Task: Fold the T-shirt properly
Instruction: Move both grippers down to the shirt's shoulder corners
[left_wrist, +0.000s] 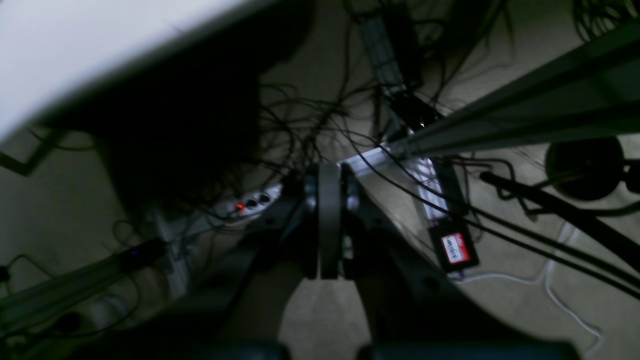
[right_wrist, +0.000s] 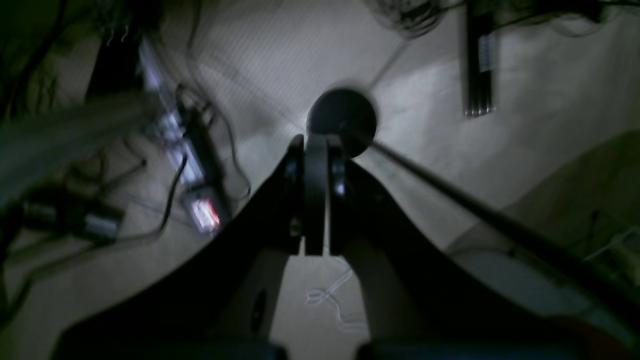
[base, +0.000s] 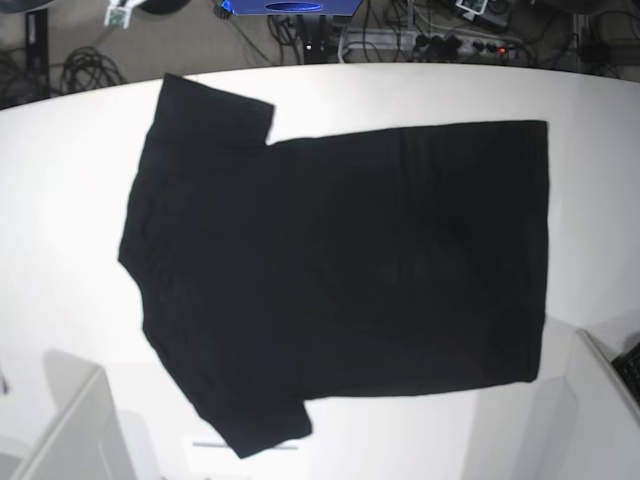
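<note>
Clearly the T-shirt (base: 340, 265) lies flat and unfolded across the middle of the white table (base: 60, 200) in the base view, plain black side up, with no print or label showing. Its long axis runs left to right across the frame: the shoulders and both short sleeves sit at the left, one sleeve toward the upper left and the other toward the lower left, while the straight hem forms the vertical edge at the right.

Only the tips of both grippers show at the top edge of the base view. The left gripper (left_wrist: 329, 227) has its jaws pressed together on nothing, and its wrist camera looks past the table edge in the upper left of that frame onto cables (left_wrist: 310, 125) and a power strip (left_wrist: 252, 202) on the floor. The right gripper (right_wrist: 316, 200) is likewise closed and empty, hanging over bare floor.

So both hands are off the table, and I cannot tell which is nearer the cloth. Probably no fold is begun yet.
</note>
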